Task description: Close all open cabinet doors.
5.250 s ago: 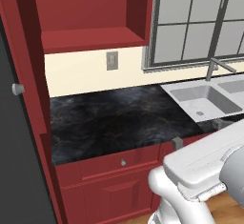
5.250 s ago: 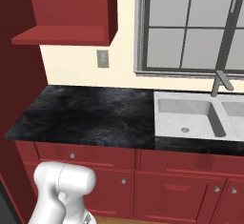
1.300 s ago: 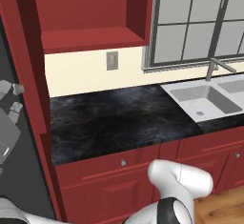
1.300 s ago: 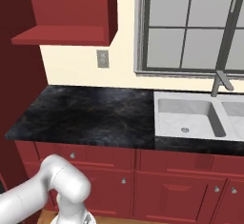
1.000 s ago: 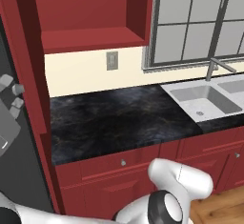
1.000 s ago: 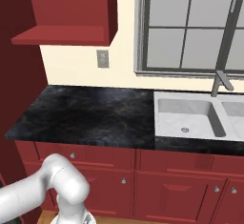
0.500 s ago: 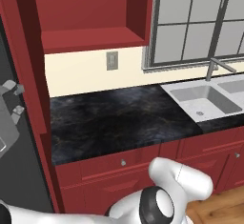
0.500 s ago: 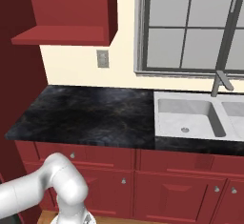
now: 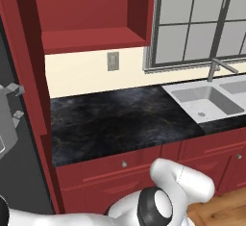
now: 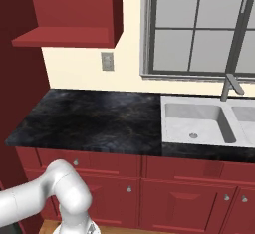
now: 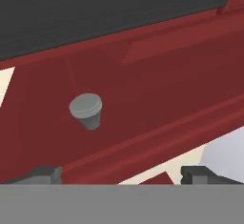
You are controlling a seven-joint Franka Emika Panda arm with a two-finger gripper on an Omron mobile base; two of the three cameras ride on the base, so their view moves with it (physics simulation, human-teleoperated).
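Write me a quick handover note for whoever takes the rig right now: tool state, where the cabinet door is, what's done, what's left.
Tool: open, holding nothing; in the hand view its two tips stand wide apart.
Cabinet door: the hand view looks at its dark-red face, with the small round knob above and left of the gap between the tips. The tool is not touching it yet.
The left base view shows the hand raised at the far left, beside the open wall cabinet over the counter.
Done: approach only.
Left: push the door shut, then check for other open doors.
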